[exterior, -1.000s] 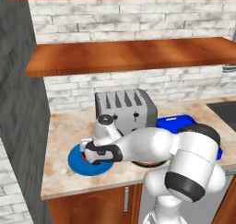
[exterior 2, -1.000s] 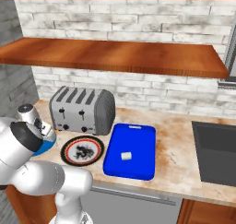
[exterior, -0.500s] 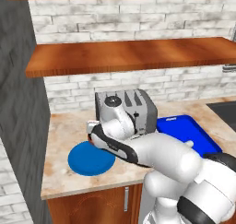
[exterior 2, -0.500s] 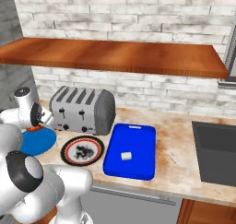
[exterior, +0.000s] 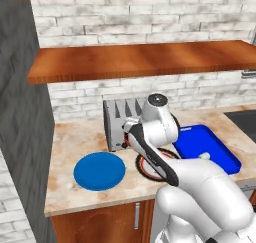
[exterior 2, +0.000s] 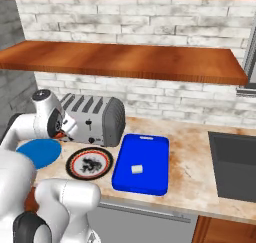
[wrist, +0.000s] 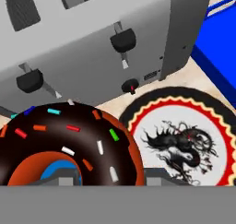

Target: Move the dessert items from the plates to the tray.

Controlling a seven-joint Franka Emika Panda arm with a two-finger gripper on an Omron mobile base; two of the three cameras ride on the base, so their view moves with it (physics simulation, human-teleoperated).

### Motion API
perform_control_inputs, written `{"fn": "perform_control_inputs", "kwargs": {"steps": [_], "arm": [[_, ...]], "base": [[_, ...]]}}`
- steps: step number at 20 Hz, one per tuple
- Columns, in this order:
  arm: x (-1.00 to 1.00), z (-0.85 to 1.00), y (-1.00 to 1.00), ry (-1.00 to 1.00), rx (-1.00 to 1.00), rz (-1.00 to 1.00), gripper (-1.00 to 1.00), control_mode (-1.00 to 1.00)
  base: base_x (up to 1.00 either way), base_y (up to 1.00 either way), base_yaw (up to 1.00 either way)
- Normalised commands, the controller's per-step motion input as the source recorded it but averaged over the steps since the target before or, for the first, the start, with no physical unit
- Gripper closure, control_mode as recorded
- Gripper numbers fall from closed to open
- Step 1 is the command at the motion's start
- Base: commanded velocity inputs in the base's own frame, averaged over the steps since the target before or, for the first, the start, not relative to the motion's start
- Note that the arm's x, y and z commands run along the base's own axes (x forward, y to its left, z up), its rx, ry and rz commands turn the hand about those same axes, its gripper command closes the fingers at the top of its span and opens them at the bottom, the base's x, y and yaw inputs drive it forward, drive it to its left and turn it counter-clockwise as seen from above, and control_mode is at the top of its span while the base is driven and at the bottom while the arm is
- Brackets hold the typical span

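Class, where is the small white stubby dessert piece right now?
In the right base view the small white stubby piece lies inside the bright blue rectangular tray, near its middle, right of the white plate with the dark-red rim.

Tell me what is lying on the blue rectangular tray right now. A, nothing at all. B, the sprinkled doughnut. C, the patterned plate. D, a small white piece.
D: in the right base view a small white piece lies alone near the middle of the blue tray, while the doughnut is held up in the gripper in front of the toaster, and the patterned plate sits on the counter beside the tray.
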Motion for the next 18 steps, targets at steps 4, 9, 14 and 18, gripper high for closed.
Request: {"fn": "perform_control_inputs", "kwargs": {"steps": [4,9,14,18], "arm": [[-0.27,0.08,-1.00,-0.04,0.00,-0.19,1.00,-1.00],[-0.09,0.00,-1.00,-0.10,0.00,-0.15,1.00,-1.00],[0.00,0.00,-1.00,-0.11,0.00,-0.11,1.00,-1.00],[0.06,0.00,-1.00,-0.13,0.00,-0.06,1.00,-1.00]], "base": [[0.00,0.00,0.00],[0.00,0.00,0.00],[0.00,0.00,0.00],[0.00,0.00,0.00]]}}
